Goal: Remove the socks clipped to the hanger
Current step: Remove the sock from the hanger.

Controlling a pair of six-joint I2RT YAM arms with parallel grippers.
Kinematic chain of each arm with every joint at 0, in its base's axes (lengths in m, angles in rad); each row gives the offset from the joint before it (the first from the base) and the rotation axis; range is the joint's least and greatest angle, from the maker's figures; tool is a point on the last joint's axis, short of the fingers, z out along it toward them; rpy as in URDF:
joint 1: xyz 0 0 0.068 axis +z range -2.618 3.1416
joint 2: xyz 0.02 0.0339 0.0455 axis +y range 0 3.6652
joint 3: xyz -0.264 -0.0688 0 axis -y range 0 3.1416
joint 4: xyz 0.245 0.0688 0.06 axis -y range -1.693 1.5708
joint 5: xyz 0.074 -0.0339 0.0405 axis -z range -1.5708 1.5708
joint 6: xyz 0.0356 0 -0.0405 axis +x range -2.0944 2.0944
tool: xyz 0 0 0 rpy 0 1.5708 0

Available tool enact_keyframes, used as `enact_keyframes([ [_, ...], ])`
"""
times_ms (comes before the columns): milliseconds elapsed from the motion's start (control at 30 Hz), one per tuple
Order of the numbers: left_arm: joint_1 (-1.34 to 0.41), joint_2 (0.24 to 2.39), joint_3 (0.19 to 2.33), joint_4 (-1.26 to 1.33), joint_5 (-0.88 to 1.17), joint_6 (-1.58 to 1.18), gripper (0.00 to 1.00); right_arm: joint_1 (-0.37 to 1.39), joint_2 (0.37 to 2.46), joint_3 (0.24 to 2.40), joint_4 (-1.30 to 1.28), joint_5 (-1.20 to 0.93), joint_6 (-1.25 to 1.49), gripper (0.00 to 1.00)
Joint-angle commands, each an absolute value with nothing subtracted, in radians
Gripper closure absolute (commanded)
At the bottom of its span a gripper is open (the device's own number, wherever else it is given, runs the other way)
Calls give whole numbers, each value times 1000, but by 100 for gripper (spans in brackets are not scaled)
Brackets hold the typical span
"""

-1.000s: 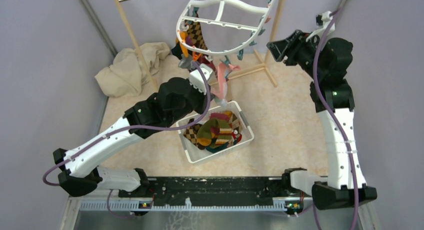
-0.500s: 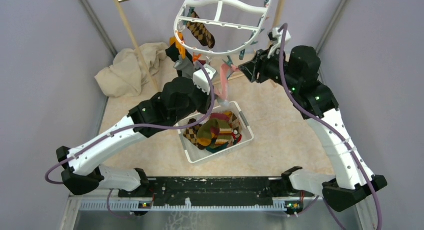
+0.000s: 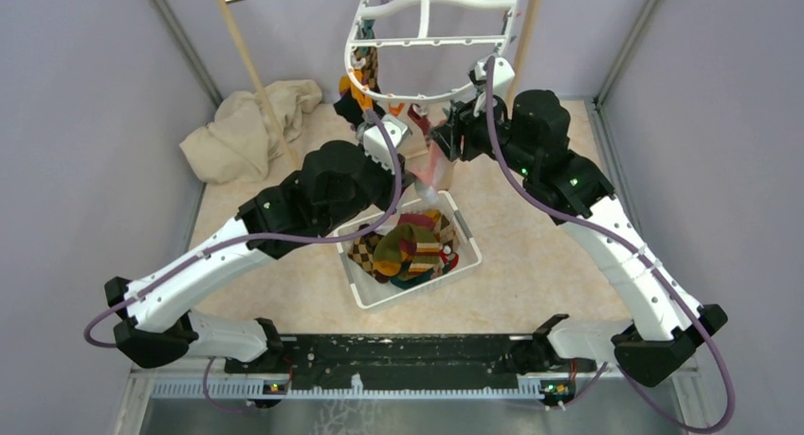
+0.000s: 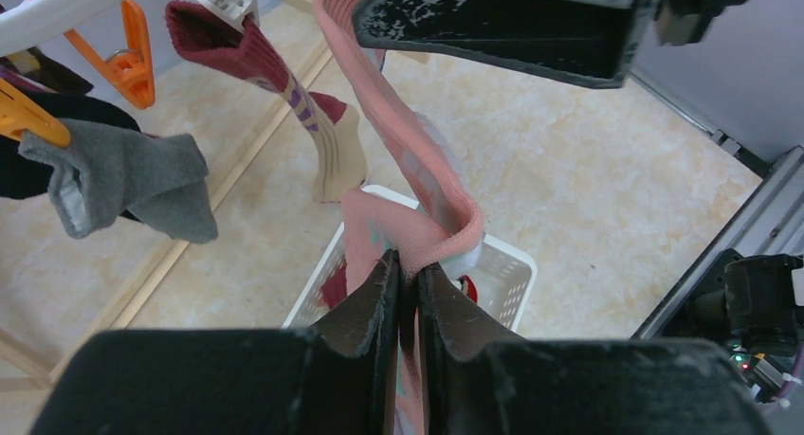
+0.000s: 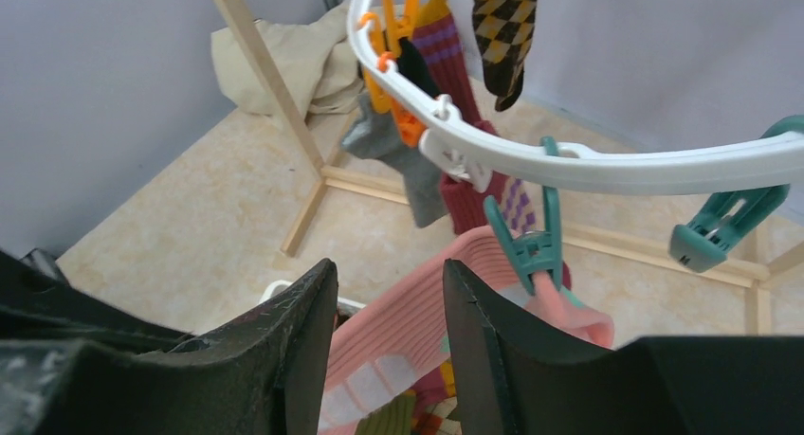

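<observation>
My left gripper (image 4: 406, 264) pinches the limp, light pink sock (image 4: 422, 184) at frame centre; my right gripper (image 5: 389, 279), open, should take it just under the teal peg (image 5: 527, 250) of the hanger (image 5: 607, 165), I judge.

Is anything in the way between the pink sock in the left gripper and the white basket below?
Nothing visible between them: the pink sock, pinched in the left gripper, hangs over the basket. Only the teal peg clipped on its top end holds it back.
</observation>
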State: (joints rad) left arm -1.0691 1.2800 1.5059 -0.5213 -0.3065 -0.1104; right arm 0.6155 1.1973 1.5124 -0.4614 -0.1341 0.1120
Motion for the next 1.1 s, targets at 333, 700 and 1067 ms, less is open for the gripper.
enact_keyframes([
  [333,-1078,1261,1590,-554,-304,-112,83,626,1176,1523,-383,-35,79,47],
  [700,-1078,1245,1606,-566,-279,-117,83,626,1230,1563,-388,-11,64,46],
  [1067,-1079,1240,1620,-572,-257,-119,83,626,1255,1548,-348,-20,79,44],
])
